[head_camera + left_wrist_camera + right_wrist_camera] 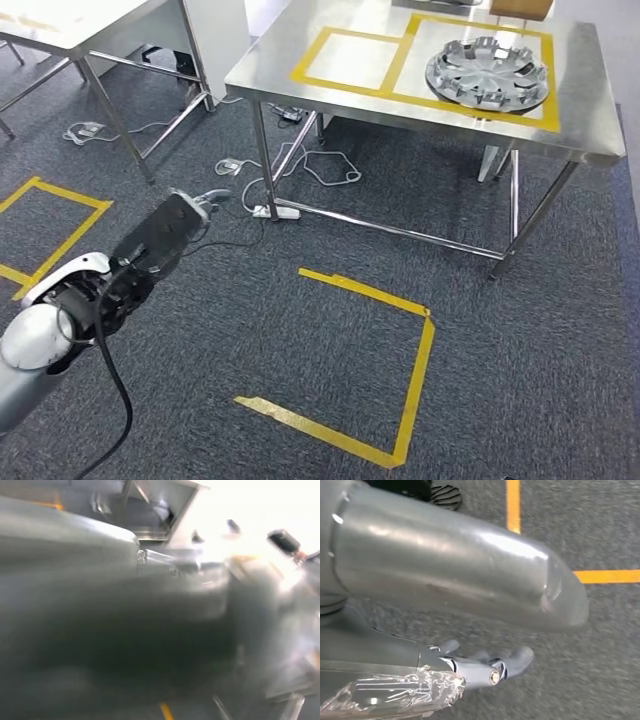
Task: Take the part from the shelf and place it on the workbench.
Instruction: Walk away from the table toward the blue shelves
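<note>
Left hand: left hand raised at the near left over the carpet, holding nothing that shows; whether its fingers are apart or curled cannot be told, the left wrist view being blurred.
Right hand: right hand hangs over the floor, fingers loosely apart, nothing in them.
Floor: dark carpet with yellow tape outline just ahead, probably a standing mark for the robot.
Cables: power strip under the table's near left leg.
Table: steel table far right, taped yellow squares marking drop zones.
Part: silver wheel-cover part lies flat inside the larger right square; placement looks done.
</note>
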